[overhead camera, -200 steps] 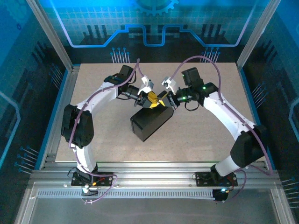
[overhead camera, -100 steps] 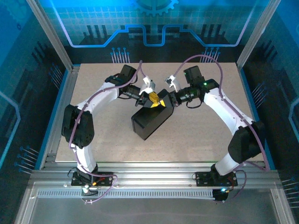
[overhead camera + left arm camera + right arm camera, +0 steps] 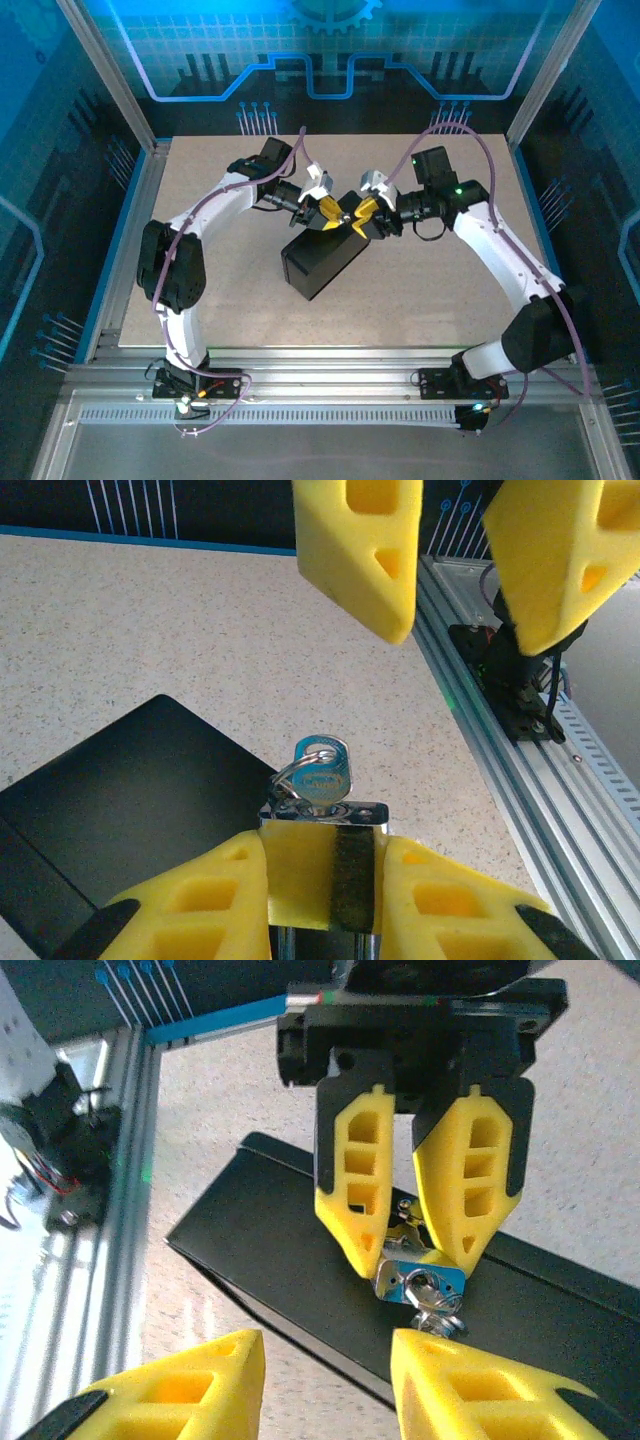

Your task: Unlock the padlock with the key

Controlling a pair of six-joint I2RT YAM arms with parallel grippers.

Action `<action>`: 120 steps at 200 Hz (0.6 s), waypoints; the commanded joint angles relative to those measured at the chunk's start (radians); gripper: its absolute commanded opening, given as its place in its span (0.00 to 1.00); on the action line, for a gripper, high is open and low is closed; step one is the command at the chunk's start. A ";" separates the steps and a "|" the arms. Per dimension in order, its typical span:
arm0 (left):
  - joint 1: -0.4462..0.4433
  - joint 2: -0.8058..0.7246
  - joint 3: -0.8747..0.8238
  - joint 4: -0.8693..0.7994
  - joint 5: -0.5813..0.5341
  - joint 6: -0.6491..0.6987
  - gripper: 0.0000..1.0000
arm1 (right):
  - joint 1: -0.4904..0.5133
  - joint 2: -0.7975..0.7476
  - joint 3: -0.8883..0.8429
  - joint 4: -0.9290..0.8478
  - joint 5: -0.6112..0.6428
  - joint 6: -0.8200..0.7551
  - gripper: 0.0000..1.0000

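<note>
The left hand (image 3: 325,852) gripped the padlock (image 3: 325,814), its key (image 3: 322,775) poking straight toward the right hand (image 3: 450,580), which hung open and empty just short of it.

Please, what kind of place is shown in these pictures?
Probably a robot work cell in a lab: aluminium frame rails, blue circuit-pattern wall panels, left arm and right arm bolted at a speckled table.
</note>
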 commanded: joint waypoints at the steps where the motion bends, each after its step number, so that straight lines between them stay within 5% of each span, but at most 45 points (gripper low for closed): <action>1: 0.000 0.024 0.024 -0.045 0.051 0.038 0.07 | 0.020 -0.022 -0.066 0.204 0.052 -0.168 0.39; 80: 0.001 0.018 0.028 -0.058 0.048 0.049 0.07 | 0.053 0.089 0.006 0.210 0.088 -0.289 0.33; 120: -0.001 0.015 0.031 -0.061 0.052 0.051 0.07 | 0.047 0.108 0.018 0.171 0.083 -0.319 0.21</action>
